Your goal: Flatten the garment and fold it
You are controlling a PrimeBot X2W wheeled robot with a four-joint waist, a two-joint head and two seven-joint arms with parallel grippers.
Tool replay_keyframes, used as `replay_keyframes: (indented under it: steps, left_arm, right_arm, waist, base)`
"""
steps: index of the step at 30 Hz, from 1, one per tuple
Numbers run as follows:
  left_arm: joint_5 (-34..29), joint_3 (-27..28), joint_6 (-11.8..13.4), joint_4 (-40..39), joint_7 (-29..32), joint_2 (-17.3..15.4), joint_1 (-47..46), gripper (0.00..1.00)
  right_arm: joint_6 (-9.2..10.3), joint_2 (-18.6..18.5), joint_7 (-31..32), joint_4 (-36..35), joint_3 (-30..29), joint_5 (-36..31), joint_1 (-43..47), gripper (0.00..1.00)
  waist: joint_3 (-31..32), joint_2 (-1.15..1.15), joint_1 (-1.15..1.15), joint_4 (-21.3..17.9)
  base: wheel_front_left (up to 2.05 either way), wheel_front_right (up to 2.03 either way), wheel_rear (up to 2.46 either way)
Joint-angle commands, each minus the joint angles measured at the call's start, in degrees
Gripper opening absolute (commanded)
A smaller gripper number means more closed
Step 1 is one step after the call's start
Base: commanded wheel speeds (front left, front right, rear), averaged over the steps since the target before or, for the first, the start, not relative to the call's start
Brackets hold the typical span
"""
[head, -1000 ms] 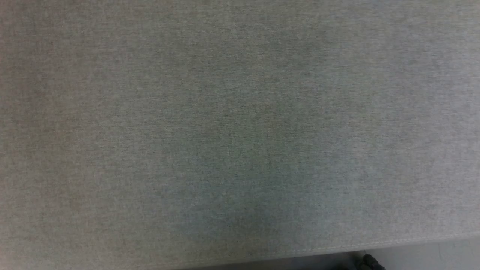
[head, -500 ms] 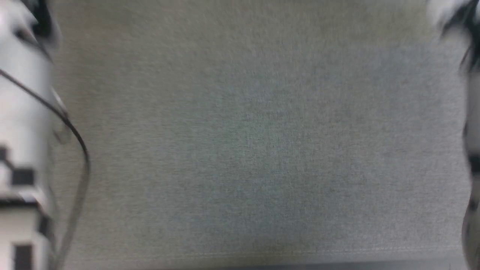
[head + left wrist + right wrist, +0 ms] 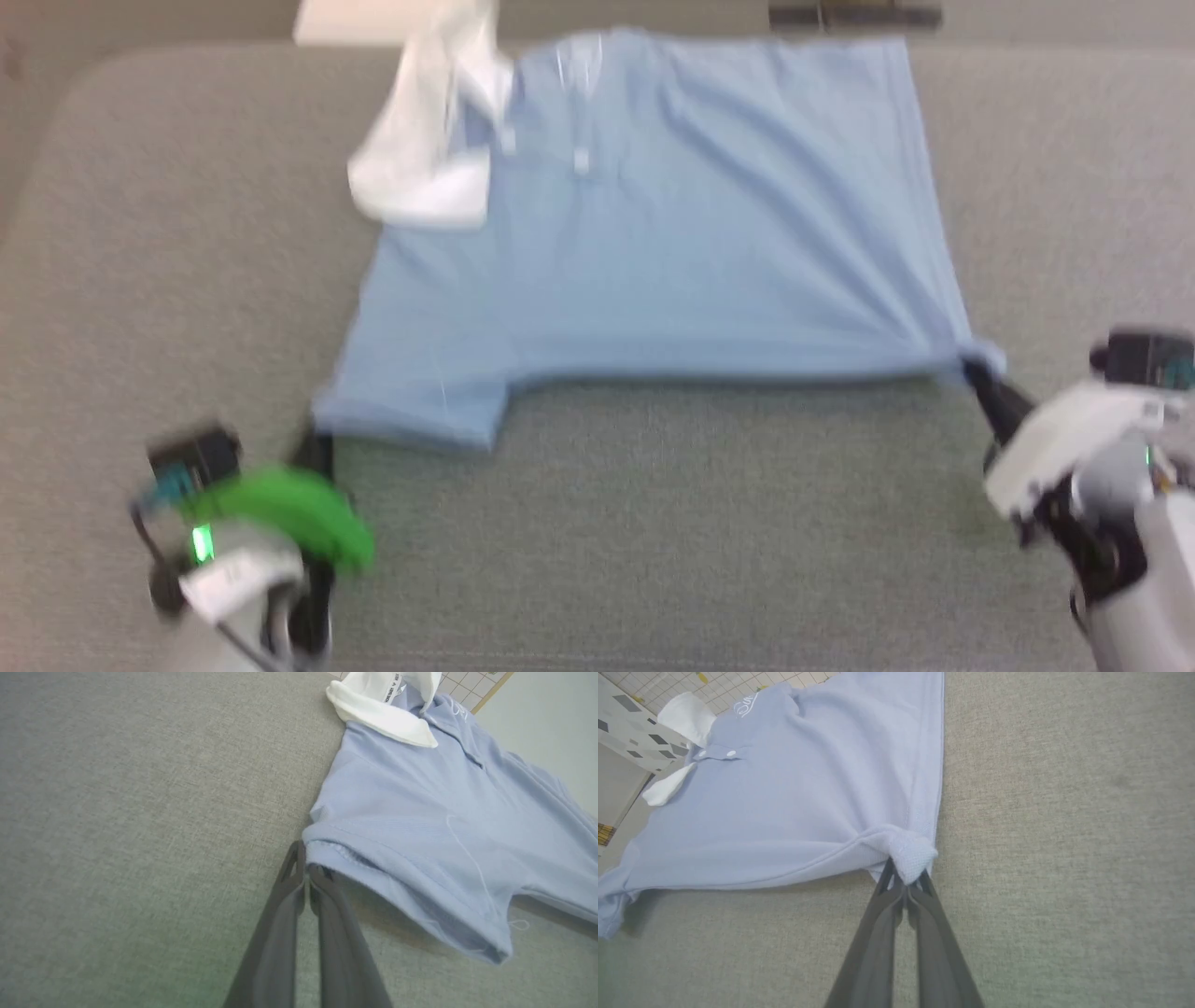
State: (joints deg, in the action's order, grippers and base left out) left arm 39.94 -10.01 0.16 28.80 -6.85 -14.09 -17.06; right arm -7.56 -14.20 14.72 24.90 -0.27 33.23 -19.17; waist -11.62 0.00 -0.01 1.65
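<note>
Right fingers [image 3: 873, 952] clench a bunched corner of the garment [image 3: 808, 788]; left fingers [image 3: 275, 942] seemingly pinch its sleeve hem.

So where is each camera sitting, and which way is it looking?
Head view: on the robot's head, looking down at the blue shirt on the grey pad; left pincer and right pincer show.
Left wrist view: on that wrist, looking along its shut pincer at the sleeve hem.
Right wrist view: on that wrist, looking along its shut pincer at a bunched shirt corner.
Both wrist views share the white collar.
</note>
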Motion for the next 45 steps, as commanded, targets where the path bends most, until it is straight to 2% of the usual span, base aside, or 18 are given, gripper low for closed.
replay_keyframes:
  steps: [1, 5, 11, 17, 21, 26, 32, 38, 45]
  left_arm:
    - [0.9, -0.1, 0.9, -1.4, 2.0, -0.2, 3.3, 0.0]
    - [3.5, -0.6, 4.8, -8.2, 10.3, -0.3, 13.7, 0.0]
    - [5.5, -1.9, 10.3, -18.5, 22.1, -3.0, 24.6, 0.0]
    - [7.0, -1.9, 13.6, -25.8, 27.8, -4.7, 30.8, 0.0]
    - [7.5, -0.9, 14.9, -29.9, 27.9, -5.0, 32.0, 0.0]
    - [6.9, -0.2, 14.7, -35.1, 26.9, -5.6, 29.6, 0.0]
    - [3.8, -1.0, 13.1, -37.8, 25.7, -6.8, 20.7, 0.0]
    - [2.2, -2.6, 10.2, -33.1, 26.3, -7.4, 8.7, 0.0]
    - [0.8, -4.4, 7.0, -24.3, 27.5, -7.4, -5.2, 0.0]
  right_arm:
    - [0.08, -0.4, -0.4, -0.6, -0.6, -0.4, 2.0, 0.0]
    - [0.08, -0.2, 0.1, -2.2, -3.5, -0.6, 8.2, 0.0]
    - [0.08, 0.6, 4.6, -6.2, -7.9, -2.1, 17.1, 0.0]
    - [0.08, 2.1, 14.6, -10.2, -10.2, -4.1, 23.6, 0.0]
    - [0.08, 3.2, 17.8, -13.9, -11.7, -5.3, 24.8, 0.0]
    - [0.08, 3.2, 20.0, -17.8, -11.6, -6.7, 23.2, 0.0]
    - [0.08, 2.3, 21.8, -20.0, -11.3, -8.6, 18.3, 0.0]
    - [0.08, 1.5, 24.9, -18.6, -10.2, -11.1, 10.1, 0.0]
    - [0.08, 1.5, 29.4, -13.7, -8.9, -14.6, -0.1, 0.0]
  waist:
    - [7.2, 0.0, 0.01, 1.2]
    - [8.7, 0.0, 0.01, 1.0]
    - [9.8, 0.0, 0.01, 1.0]
    - [10.5, 0.0, 0.01, 0.5]
    - [10.5, 0.0, 0.01, 0.3]
    - [10.1, 0.0, 0.01, 0.2]
    - [8.3, 0.0, 0.01, -0.1]
    - [3.4, 0.0, 0.01, -1.3]
    - [-3.5, 0.0, 0.01, -2.3]
  base:
    - [0.0, 0.0, 0.0]
    - [0.0, 0.0, 0.0]
    - [0.0, 0.0, 0.0]
    - [0.0, 0.0, 0.0]
    - [0.0, 0.0, 0.0]
    - [0.0, 0.0, 0.0]
    - [0.0, 0.0, 0.0]
    - [0.0, 0.0, 0.0]
    - [0.0, 0.0, 0.0]
